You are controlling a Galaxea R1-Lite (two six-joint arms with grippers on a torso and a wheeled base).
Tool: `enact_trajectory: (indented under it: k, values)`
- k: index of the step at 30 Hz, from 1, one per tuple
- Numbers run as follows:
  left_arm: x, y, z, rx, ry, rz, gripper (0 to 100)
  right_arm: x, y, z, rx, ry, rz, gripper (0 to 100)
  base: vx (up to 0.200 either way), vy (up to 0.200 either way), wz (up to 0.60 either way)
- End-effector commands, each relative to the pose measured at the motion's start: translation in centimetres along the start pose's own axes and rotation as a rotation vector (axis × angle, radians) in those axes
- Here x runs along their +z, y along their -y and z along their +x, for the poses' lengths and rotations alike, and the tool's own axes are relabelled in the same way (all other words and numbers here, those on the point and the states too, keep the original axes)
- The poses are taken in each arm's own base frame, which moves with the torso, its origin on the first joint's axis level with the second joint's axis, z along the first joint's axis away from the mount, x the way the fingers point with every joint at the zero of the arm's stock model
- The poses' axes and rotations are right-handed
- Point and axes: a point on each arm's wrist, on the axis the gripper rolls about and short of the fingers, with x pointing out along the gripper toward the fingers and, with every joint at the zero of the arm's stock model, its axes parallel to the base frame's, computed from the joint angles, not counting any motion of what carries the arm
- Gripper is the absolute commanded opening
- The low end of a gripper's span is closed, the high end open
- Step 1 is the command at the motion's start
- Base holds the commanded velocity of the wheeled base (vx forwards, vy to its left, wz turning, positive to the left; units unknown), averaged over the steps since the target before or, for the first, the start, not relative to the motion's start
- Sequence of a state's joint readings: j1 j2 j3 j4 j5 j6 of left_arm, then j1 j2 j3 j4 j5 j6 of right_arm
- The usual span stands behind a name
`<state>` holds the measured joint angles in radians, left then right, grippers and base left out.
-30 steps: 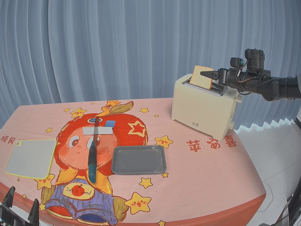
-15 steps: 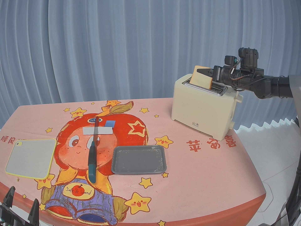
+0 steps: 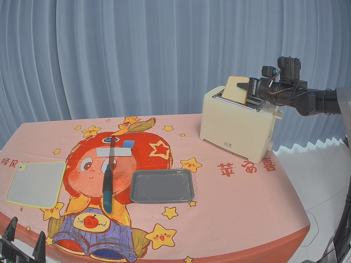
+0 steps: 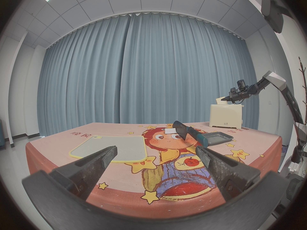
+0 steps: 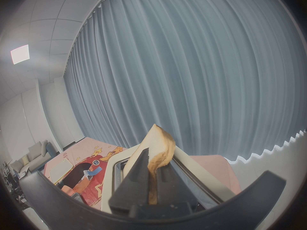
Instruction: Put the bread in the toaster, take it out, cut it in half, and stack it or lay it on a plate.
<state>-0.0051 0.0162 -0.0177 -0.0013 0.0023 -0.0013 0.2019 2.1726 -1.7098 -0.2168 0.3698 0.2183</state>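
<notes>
R tool (image 5: 153, 172) pinches bread slice (image 3: 231, 90) at its upper edge; slice stands tilted, lower part in toaster (image 3: 234, 128) slot, far R of tabletop (image 3: 237, 209). L tool (image 4: 156, 150) spread wide, by tabletop's near-L edge.

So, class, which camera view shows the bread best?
The right wrist view: the bread is close, pinched in the right tool at the toaster. The head view shows it smaller; the left wrist view, a distant speck.

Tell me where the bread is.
In the head view, the bread sticks up from the toaster at the far right of the table, held by the right gripper.
</notes>
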Motion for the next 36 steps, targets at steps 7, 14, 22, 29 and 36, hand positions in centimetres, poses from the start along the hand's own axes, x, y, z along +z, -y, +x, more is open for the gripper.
enact_trajectory:
  k: [7, 14, 22, 29, 36]
  values:
    - [-0.5, 0.0, 0.1, 0.0, -0.015, 0.0, 100, 2.0, -2.7, -4.0, 0.022, 0.05, -0.026, 0, 0.0, 0.0, 0.0]
    - [-0.5, 0.0, 0.1, 0.0, -0.015, 0.0, 100, 3.1, -4.9, -7.4, 0.033, 0.082, -0.048, 0, 0.0, 0.0, 0.0]
    - [-0.5, 0.0, 0.1, 0.0, -0.015, 0.0, 100, 3.1, -7.2, -11.3, 0.017, 0.11, -0.055, 0, 0.0, 0.0, 0.0]
    - [-0.5, 0.0, 0.1, 0.001, -0.015, 0.0, 100, 0.3, -8.9, -14.6, 0.04, 0.251, -0.099, 0, 0.0, 0.0, 0.0]
    - [-0.5, 0.0, 0.1, 0.001, -0.015, 0.0, 100, -3.7, -10.4, -17.9, 0.069, 0.334, -0.113, 0, 0.0, 0.0, 0.0]
